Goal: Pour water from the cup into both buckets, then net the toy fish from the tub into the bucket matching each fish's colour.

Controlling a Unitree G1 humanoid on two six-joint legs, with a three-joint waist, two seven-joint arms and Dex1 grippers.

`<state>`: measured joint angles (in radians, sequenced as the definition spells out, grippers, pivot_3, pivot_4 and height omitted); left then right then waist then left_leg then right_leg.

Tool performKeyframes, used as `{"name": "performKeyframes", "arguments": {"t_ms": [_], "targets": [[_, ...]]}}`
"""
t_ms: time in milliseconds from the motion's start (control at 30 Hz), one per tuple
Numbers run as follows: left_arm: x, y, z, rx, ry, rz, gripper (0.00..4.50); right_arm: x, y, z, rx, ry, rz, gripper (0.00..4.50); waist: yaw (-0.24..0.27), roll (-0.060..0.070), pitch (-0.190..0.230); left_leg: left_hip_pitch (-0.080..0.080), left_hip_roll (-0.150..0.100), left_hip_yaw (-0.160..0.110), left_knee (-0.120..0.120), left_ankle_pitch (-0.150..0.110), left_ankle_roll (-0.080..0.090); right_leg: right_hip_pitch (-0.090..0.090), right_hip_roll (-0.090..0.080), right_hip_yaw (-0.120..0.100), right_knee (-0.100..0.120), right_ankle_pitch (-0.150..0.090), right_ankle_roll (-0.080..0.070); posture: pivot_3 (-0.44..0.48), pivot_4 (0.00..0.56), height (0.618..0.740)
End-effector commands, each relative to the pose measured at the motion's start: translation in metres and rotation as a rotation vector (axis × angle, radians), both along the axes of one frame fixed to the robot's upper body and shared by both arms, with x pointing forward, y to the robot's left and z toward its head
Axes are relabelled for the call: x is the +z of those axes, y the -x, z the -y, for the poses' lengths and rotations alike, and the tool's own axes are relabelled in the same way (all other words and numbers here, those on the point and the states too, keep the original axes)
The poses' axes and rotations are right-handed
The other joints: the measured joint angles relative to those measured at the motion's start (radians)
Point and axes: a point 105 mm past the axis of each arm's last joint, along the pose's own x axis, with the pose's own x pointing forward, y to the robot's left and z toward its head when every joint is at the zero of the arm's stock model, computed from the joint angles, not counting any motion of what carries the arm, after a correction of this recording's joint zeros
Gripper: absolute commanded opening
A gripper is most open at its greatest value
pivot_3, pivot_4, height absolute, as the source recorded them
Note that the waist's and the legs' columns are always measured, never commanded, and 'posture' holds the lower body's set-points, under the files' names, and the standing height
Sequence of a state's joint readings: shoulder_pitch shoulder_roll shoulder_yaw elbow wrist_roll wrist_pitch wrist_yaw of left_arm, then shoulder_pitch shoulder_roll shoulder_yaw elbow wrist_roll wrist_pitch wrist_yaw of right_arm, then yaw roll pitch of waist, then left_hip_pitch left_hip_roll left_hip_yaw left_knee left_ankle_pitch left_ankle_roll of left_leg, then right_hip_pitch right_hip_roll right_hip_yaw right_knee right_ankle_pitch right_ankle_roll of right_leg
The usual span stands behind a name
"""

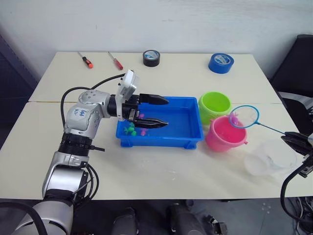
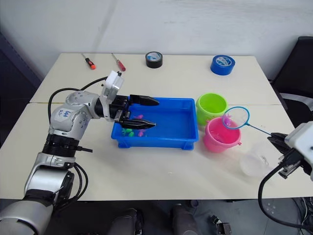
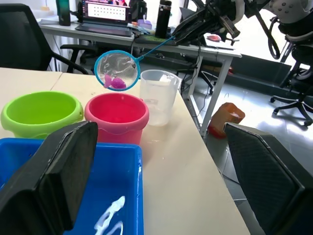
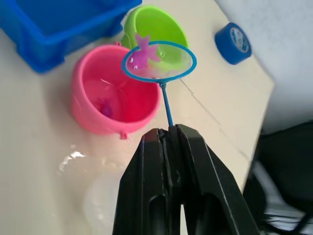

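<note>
Magenta fish [image 4: 142, 55] lay in net [image 4: 159, 60] above pink bucket [image 4: 115, 98]; right gripper [image 4: 168, 134] clamped handle, left gripper [image 1: 153, 111] gaped wide (over tub [image 1: 188, 128]). Next, likely: tip net over bucket.

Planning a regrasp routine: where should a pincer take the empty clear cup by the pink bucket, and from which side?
Take the cup by its wide rim wall, from above, one finger inside and one outside. It stands upright with its mouth open. Come in from the table's right edge: the pink bucket and the net crowd its other side. Its handle isn't clear enough here to target.
</note>
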<state>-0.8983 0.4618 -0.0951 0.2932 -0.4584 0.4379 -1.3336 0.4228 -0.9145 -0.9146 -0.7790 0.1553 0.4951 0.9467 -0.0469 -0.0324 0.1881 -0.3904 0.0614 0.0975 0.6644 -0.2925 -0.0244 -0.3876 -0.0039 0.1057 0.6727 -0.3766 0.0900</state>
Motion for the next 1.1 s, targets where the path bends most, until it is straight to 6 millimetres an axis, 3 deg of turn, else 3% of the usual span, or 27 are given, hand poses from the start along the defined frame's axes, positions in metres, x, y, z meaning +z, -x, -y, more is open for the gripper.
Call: {"name": "performKeyframes", "arguments": {"t_ms": [33, 200, 367, 667, 800, 933, 1100], "targets": [[0.011, 0.001, 0.002, -0.017, 0.002, 0.056, 4.48, -0.002, -0.003, 0.005, 0.066, 0.334, 0.053, 0.00, -0.001, 0.000, 0.000, 0.000, 0.000, 0.000, 0.000, 0.000, 0.000, 0.000, 0.000, 0.000, 0.000, 0.000, 0.000, 0.000, 0.150, 0.740], [0.012, -0.001, 0.000, -0.003, 0.001, 0.066, 4.48, -0.010, -0.011, 0.000, 0.236, 0.684, 0.127, 0.00, -0.005, 0.000, 0.000, 0.001, 0.000, 0.002, 0.000, 0.000, 0.000, 0.001, 0.000, 0.002, 0.000, 0.000, 0.000, 0.000, 0.150, 0.740], [0.011, -0.003, -0.003, 0.020, -0.004, 0.074, 4.48, -0.009, -0.015, -0.004, 0.353, 0.865, 0.196, 0.00, -0.005, 0.000, 0.000, 0.002, 0.000, 0.002, 0.000, 0.000, 0.000, 0.001, 0.000, 0.002, 0.000, 0.000, 0.000, 0.000, 0.150, 0.740], [0.008, -0.003, -0.009, 0.049, -0.017, 0.083, 4.48, -0.004, -0.018, -0.001, 0.421, 0.938, 0.258, 0.00, -0.007, 0.000, 0.000, 0.006, 0.001, 0.002, 0.000, 0.000, 0.000, 0.005, 0.000, 0.002, 0.000, 0.000, 0.000, 0.000, 0.150, 0.740], [0.007, -0.003, -0.011, 0.057, -0.019, 0.086, 4.48, -0.018, -0.016, -0.007, 0.494, 0.919, 0.219, 0.00, -0.007, 0.000, 0.000, 0.009, 0.001, 0.002, 0.000, 0.000, 0.000, 0.009, 0.000, 0.001, -0.001, 0.000, 0.000, 0.000, 0.150, 0.740], [0.007, -0.004, -0.013, 0.068, -0.021, 0.090, 4.48, 0.006, -0.029, 0.011, 0.369, 0.937, 0.286, 0.00, -0.008, -0.001, 0.000, 0.013, 0.001, 0.004, 0.000, 0.000, 0.000, 0.013, -0.001, 0.002, -0.002, 0.000, 0.000, 0.000, 0.150, 0.740], [0.008, -0.006, -0.012, 0.074, -0.018, 0.094, 4.48, -0.026, -0.019, -0.006, 0.530, 0.913, 0.193, 0.00, -0.008, -0.001, 0.000, 0.016, 0.001, 0.005, -0.002, -0.001, 0.000, 0.014, 0.000, 0.003, -0.002, 0.000, 0.000, 0.000, 0.150, 0.740]]}}
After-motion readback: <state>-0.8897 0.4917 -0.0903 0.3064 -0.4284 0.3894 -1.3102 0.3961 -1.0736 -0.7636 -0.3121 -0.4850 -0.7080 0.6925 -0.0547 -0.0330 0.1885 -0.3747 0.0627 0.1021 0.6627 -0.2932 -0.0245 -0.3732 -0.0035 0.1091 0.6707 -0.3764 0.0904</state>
